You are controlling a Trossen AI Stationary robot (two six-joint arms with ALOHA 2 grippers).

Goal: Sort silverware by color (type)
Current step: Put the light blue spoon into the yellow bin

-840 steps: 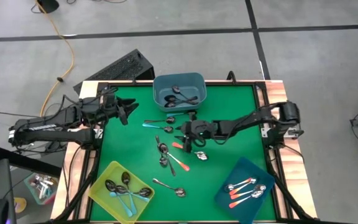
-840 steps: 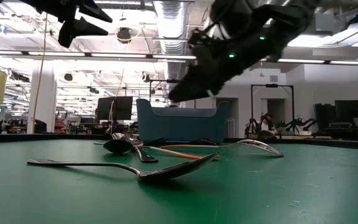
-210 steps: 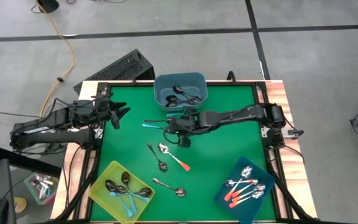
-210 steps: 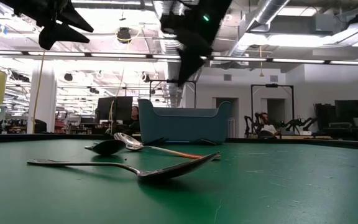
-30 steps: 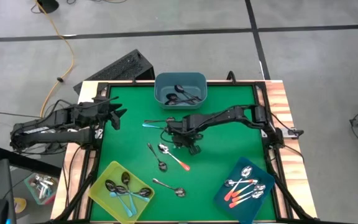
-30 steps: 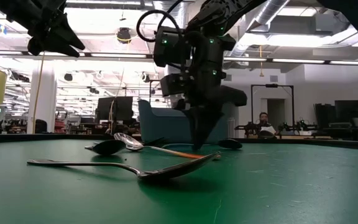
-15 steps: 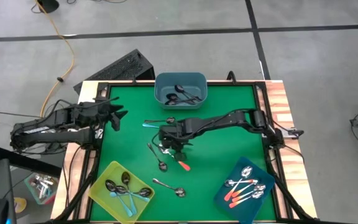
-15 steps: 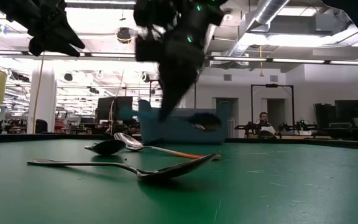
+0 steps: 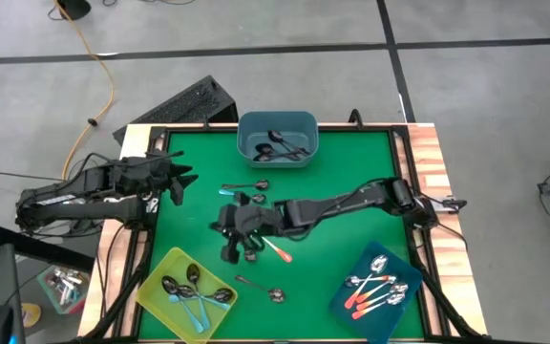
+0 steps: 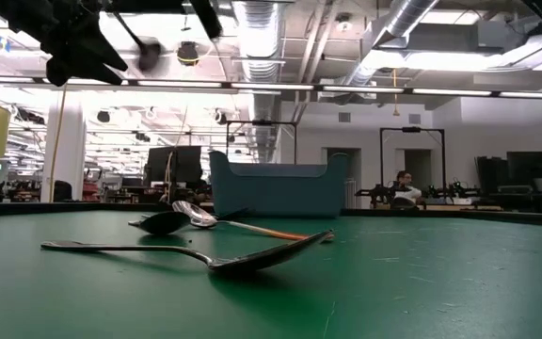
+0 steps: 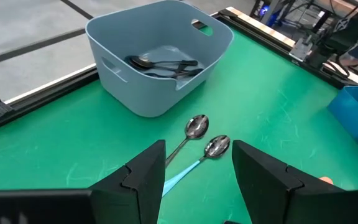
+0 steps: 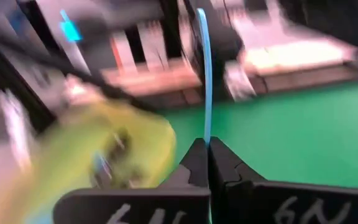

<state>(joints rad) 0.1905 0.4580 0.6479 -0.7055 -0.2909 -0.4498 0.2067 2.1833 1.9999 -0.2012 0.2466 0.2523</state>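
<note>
My right gripper (image 9: 227, 251) hangs above the green mat's middle left, pointing toward the yellow bin (image 9: 184, 291), and is shut on a spoon with a light blue handle (image 12: 204, 74). The low view shows that spoon's blurred bowl (image 10: 147, 52) high above the table. My left gripper (image 11: 199, 149) waits open over the far left of the mat (image 9: 183, 177). Loose spoons lie flat on the mat: a metal one (image 11: 194, 127) beside a light blue one (image 11: 197, 163), an orange-handled one (image 9: 277, 250) and a metal one (image 9: 261, 287). My right gripper pinches the light blue handle (image 12: 204, 134) between its two shut fingers. The handle runs on straight past the fingertips, in line with them. The spoon is lifted clear of the table. Blur hides which stretch of the handle the fingers have.
The grey-blue bin (image 9: 275, 139) at the far edge holds dark metal spoons. The yellow bin holds several spoons, some with light blue handles. The dark blue bin (image 9: 380, 291) at the near right holds orange-handled spoons. A long metal spoon (image 10: 205, 256) lies nearest the low camera.
My right gripper has risen from the mat's middle with the light blue spoon, which now hangs clear of the table. It has swung toward the table's left and near edges, toward the yellow bin, and has kept nearly the same tilt.
</note>
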